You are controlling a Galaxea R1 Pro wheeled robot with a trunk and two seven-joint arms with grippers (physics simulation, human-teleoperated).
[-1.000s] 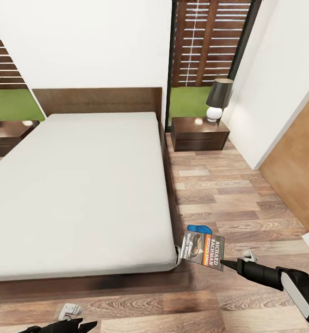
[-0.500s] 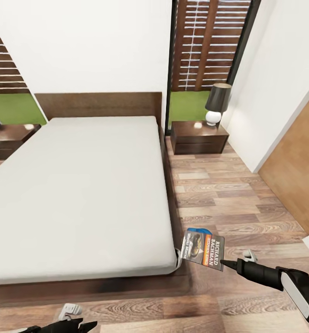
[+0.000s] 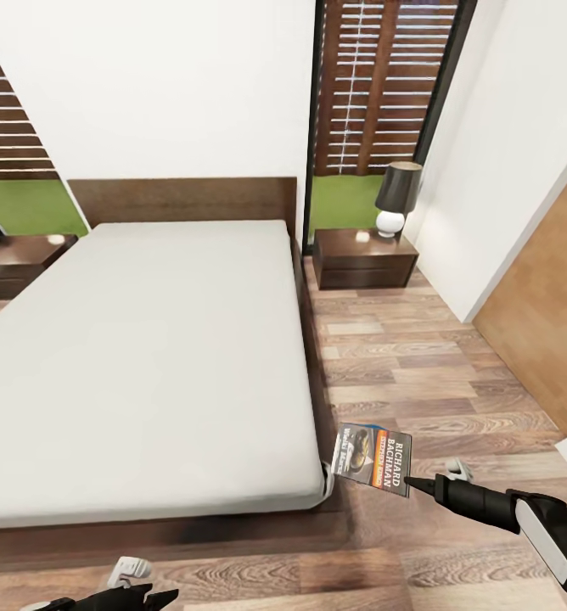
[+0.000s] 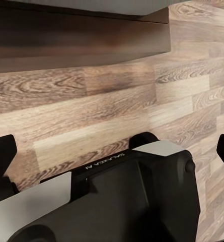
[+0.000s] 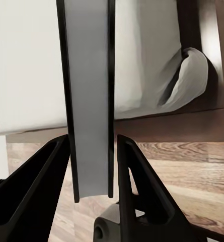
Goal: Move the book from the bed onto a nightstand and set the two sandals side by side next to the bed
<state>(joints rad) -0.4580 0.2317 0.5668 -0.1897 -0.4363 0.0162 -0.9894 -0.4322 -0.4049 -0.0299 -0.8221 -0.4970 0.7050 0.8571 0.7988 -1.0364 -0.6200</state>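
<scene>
Far left edge of the head view, mid-height: a nightstand [image 3: 16, 259] with a white lamp base on it. Your left gripper [image 3: 139, 596] sits at the bottom left over bare floor [image 3: 419, 365], fingers spread, nothing in them. The bed [image 3: 148, 356] takes centre-left; its lower right corner is just beside the book [image 3: 373, 456]. Your right gripper [image 3: 412, 484] at lower right pinches the book by its edge, cover up, above the floor. Second nightstand [image 3: 364, 255] with a black-shaded lamp [image 3: 397, 197] upper right; planks between look unobstructed.
</scene>
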